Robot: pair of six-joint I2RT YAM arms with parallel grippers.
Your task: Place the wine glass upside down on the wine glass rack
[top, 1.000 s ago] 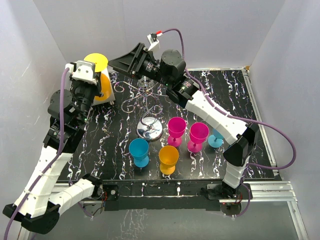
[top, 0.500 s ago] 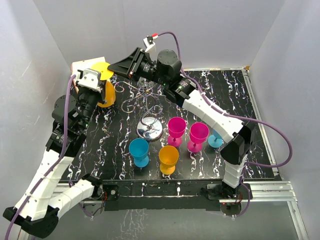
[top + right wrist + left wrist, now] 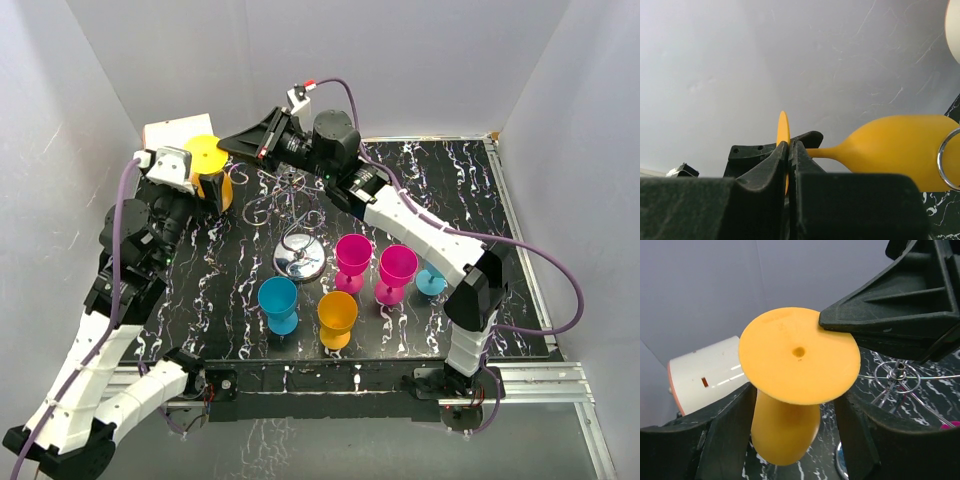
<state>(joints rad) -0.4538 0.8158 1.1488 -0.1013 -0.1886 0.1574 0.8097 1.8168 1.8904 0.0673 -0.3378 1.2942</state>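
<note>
The yellow wine glass hangs upside down at the back left, foot up and bowl down. My right gripper is shut on the rim of its foot, the thin disc pinched between both fingers. My left gripper is open, with a finger on each side of the bowl and a gap showing on the right side. The wine glass rack, silver wire scrolls on a chrome base, stands just right of the glass. One of its wire rings lies in front of the bowl.
A white box sits in the back left corner behind the glass. Upright glasses stand near the front: cyan, yellow, two magenta, and another cyan. Grey walls close in at the back and sides.
My right gripper has closed onto the foot of the wine glass. My left gripper, which was gripping the stem, has spread its fingers. The left arm has shifted a little.
</note>
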